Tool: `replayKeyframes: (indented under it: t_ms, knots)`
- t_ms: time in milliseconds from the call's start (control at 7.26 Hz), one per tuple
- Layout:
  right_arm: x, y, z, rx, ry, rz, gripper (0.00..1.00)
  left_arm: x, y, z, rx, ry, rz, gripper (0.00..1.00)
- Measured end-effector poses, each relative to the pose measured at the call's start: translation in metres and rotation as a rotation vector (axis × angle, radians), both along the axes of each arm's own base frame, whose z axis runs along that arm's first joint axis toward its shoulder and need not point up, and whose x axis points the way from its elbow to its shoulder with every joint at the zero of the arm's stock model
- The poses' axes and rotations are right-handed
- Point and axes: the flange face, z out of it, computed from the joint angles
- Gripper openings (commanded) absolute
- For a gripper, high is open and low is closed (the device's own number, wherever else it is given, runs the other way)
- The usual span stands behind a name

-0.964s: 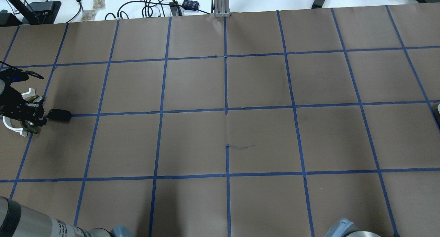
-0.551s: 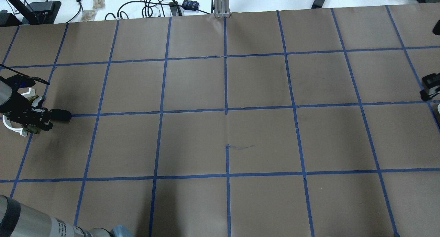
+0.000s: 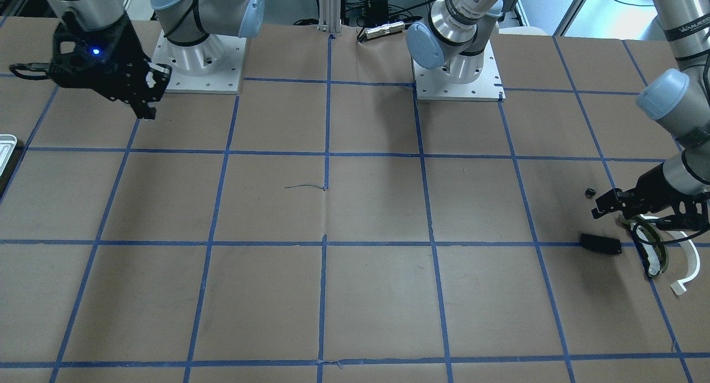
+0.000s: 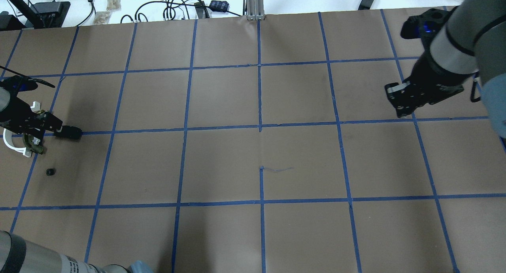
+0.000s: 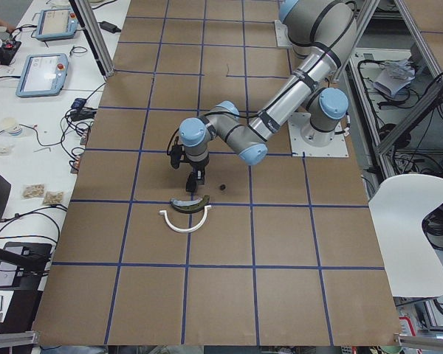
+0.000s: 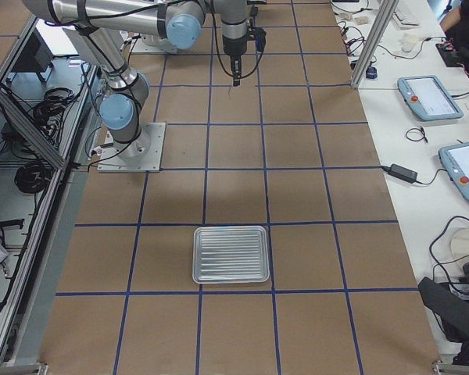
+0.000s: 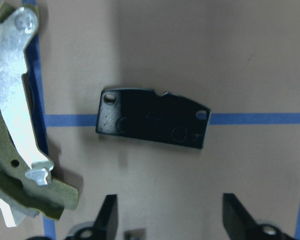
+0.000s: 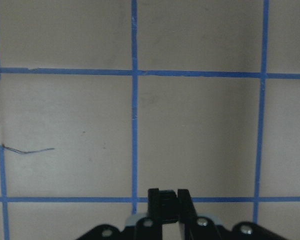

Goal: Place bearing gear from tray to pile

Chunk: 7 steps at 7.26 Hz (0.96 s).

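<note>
The left gripper hangs low over the pile at the table's left end. Its jaws are wide apart with nothing between them, and the fingertips frame bare brown paper short of the small flat black rectangular plate. Beside the plate lies the dark olive-and-white curved metal piece, and further left the white curved plastic arc. The small black round bearing gear lies loose on the paper on the pile's near side, toward the robot and clear of the gripper. The placing therefore looks done, and the spread jaws fit a release. The right gripper is closed on a small black object, raised over the table's right half. The pale silver ridged shallow tray, at the far right end, is empty.
</note>
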Motion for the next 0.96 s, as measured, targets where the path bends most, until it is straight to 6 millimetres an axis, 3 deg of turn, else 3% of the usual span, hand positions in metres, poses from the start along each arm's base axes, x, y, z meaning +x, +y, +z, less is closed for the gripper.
replayKeyframes:
  t_ms: [413, 551, 689, 826, 964]
  knots:
    - [0.116, -0.006, -0.046, 0.001, -0.096, -0.131, 0.05, -0.071, -0.038, 0.075, 0.021, 0.007, 0.030, 0.85]
    - [0.144, -0.013, -0.068, 0.025, -0.163, -0.142, 0.06, -0.092, -0.044, 0.088, 0.021, 0.003, 0.040, 0.85]
    - [0.170, -0.022, -0.093, 0.047, -0.222, -0.134, 0.15, -0.109, -0.046, 0.095, 0.020, 0.005, 0.048, 0.85]
    - [0.193, -0.029, -0.116, 0.061, -0.272, -0.119, 0.84, -0.127, -0.049, 0.096, 0.021, 0.019, 0.069, 0.85]
    - [0.210, -0.034, -0.133, 0.061, -0.316, -0.105, 1.00, -0.157, -0.055, 0.094, 0.027, 0.039, 0.104, 0.85]
